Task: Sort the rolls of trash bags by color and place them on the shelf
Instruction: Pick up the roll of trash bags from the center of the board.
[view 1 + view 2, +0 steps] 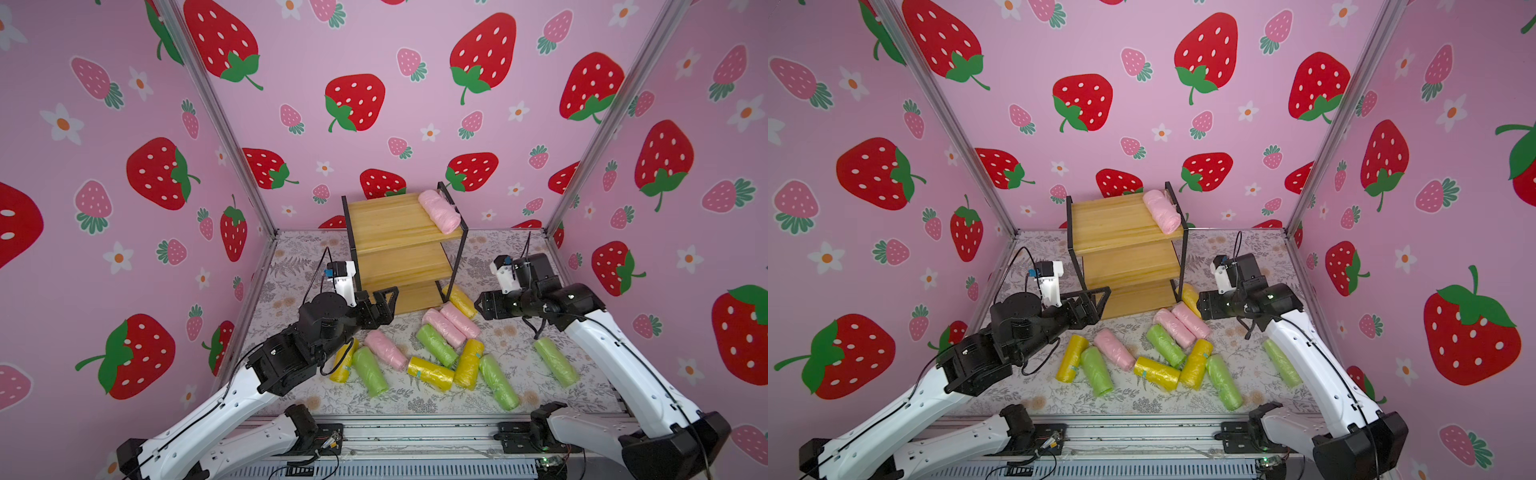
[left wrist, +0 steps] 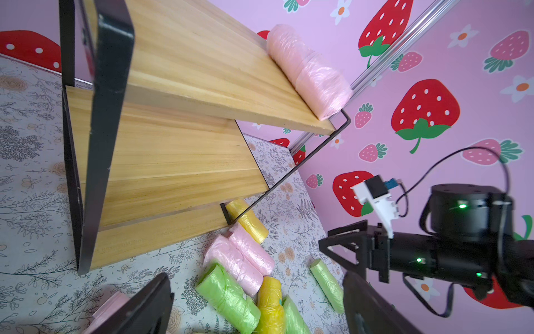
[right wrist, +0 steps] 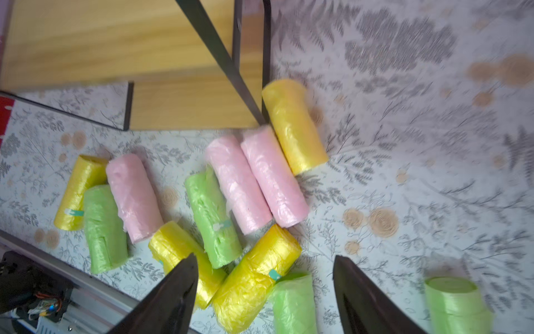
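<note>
The shelf (image 1: 386,216) stands at the back of the table, with one pink roll (image 1: 439,211) lying at the right end of its top board. Several pink, yellow and green rolls lie loose on the table in front: a pink pair (image 1: 451,324), a yellow roll (image 1: 459,300) against the shelf's right leg, and a green roll (image 1: 556,361) apart at the right. My left gripper (image 1: 384,305) hangs open and empty by the shelf's lower left front. My right gripper (image 1: 482,307) is open and empty just right of the yellow roll. In the right wrist view a yellow roll (image 3: 254,277) shows between the open fingers (image 3: 179,283).
Strawberry-print walls close in the left, back and right sides. A metal rail (image 1: 415,432) with both arm bases runs along the front edge. The right arm (image 2: 433,251) shows in the left wrist view, near the green roll (image 2: 328,284).
</note>
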You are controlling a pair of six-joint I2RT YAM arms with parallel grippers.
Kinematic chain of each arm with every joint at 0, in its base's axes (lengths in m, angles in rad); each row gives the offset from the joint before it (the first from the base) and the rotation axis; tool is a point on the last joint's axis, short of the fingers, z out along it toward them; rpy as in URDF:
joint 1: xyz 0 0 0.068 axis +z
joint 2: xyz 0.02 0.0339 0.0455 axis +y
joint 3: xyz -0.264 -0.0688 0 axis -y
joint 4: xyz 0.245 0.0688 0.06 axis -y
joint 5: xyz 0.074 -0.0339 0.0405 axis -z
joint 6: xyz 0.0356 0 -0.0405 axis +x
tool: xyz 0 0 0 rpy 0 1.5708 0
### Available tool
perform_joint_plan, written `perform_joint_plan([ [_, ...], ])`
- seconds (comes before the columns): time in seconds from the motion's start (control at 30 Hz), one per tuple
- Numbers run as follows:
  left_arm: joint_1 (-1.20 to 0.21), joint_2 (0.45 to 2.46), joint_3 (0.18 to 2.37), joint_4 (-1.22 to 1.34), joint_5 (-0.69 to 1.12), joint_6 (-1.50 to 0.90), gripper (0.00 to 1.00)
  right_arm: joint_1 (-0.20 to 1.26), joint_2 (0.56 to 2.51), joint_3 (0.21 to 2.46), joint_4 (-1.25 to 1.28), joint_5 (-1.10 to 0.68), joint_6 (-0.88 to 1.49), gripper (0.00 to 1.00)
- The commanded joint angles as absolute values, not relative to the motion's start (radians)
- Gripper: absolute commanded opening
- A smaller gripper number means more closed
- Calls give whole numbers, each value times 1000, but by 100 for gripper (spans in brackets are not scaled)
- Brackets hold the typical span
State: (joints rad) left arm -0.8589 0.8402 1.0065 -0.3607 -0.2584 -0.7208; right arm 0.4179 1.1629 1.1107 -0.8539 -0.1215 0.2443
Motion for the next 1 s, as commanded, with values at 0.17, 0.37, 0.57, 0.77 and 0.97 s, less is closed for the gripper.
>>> perform_joint_plan([
  [0.17, -869, 804, 965, -352, -257, -753, 95, 407, 1281, 951, -657, -207, 301, 77],
  [0.37, -878, 811, 955, -343, -253, -765, 95, 405, 1412, 977, -628, -167, 287, 73],
  [0.57, -886, 820, 957, -337, -256, -765, 95, 405, 1525, 1006, -627, -142, 277, 69],
  [0.77, -890, 832, 958, -328, -253, -769, 95, 407, 1597, 1027, -623, -107, 294, 69],
  [0.97, -895, 843, 965, -327, -250, -770, 96, 417, 1657, 1040, -648, -91, 291, 68],
])
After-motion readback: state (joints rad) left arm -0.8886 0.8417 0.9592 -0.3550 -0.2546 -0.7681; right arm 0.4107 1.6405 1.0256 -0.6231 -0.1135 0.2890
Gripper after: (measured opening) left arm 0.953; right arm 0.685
